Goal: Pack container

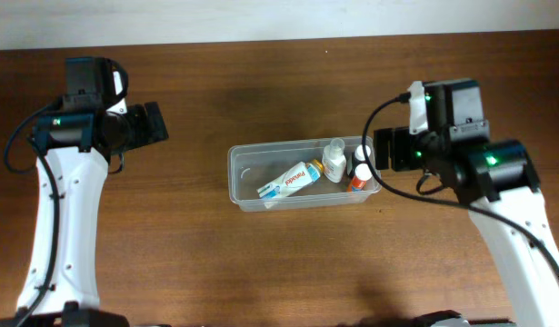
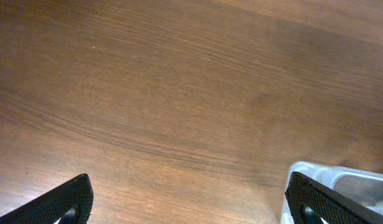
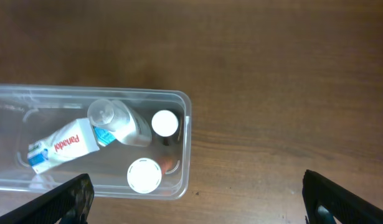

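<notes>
The clear plastic container (image 1: 244,173) sits mid-table. Inside lie a white Panadol box (image 1: 289,180), a clear-capped white bottle (image 1: 334,162), a white-capped dark bottle (image 1: 362,153) and a white-capped orange bottle (image 1: 359,176). In the right wrist view the container's right end (image 3: 186,143) shows with the box (image 3: 61,145) and the bottles. My right gripper (image 3: 197,202) is open and empty, above the table at the container's right end. My left gripper (image 2: 190,202) is open and empty over bare wood, left of the container, whose corner (image 2: 303,169) shows beside its right finger.
The wooden table (image 1: 279,263) runs to a pale wall at the back. Both arms' white links and black cables reach in from the front corners.
</notes>
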### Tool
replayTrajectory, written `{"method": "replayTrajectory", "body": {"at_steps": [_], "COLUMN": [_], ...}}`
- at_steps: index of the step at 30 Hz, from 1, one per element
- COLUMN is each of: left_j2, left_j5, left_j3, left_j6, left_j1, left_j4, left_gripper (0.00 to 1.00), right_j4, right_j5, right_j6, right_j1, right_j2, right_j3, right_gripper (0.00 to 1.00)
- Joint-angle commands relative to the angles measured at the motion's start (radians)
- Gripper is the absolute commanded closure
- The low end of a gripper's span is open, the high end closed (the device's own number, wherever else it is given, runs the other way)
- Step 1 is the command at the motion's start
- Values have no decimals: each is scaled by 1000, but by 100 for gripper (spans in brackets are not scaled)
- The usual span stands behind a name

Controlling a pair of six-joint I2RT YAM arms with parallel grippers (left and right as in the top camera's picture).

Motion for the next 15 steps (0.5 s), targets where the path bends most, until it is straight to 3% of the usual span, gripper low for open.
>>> {"method": "replayTrajectory", "body": {"at_steps": [1,5,8,11,15], "left_j2": [-159,-448,-755,-945,-1016], "left_j5": [40,81,82,71,71], "left_j3": [-79,-322,-573,-681,-684], "left_j6": [48,130,127,128,128], "left_j1": [0,0,2,2,2], "left_j4": [30,189,276,271,156], "left_gripper": [0,0,0,0,0], "right_j4": [-2,50,101,97,60], "right_j5": [51,79,79,79,79], "right_j6": [64,71,79,79,79], "right_j1": [8,8,8,7,7], "right_j2": [-152,-377,-676,-907,-1001], "right_j3": [-22,-193,-426,-580,-638], "right_gripper": [2,2,2,2,2]}}
